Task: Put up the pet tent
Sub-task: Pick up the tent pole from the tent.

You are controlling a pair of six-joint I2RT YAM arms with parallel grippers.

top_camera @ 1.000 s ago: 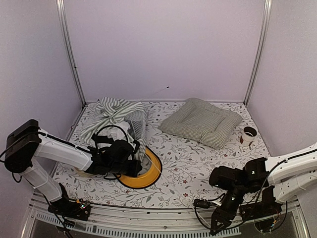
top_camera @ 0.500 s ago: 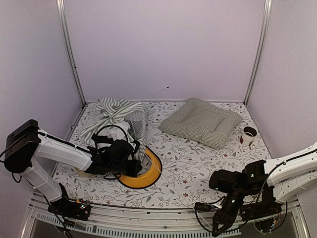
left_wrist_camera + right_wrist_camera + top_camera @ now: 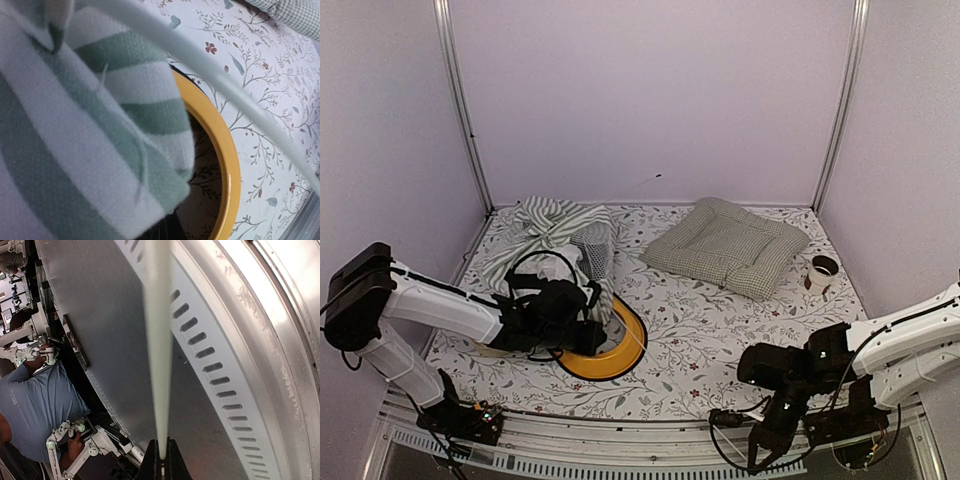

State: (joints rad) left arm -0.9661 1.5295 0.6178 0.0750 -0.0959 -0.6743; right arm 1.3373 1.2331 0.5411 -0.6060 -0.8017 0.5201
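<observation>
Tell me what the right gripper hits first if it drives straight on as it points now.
Probably the slotted metal rail at the near edge of the table; the shut right gripper points down at it. Depth is unclear in the wrist view.

The tabletop point(image 3: 705, 335) is covered with a white cloth printed with leafy sprigs and small red flowers. At its back left the pet tent point(image 3: 555, 225) lies crumpled in a heap. Its striped fabric spills forward over a yellow-rimmed ring point(image 3: 625, 358) lying flat near the front. A green-checked cushion point(image 3: 725, 245) rests at the back right, and a small cup point(image 3: 820, 272) stands near the right edge.
</observation>
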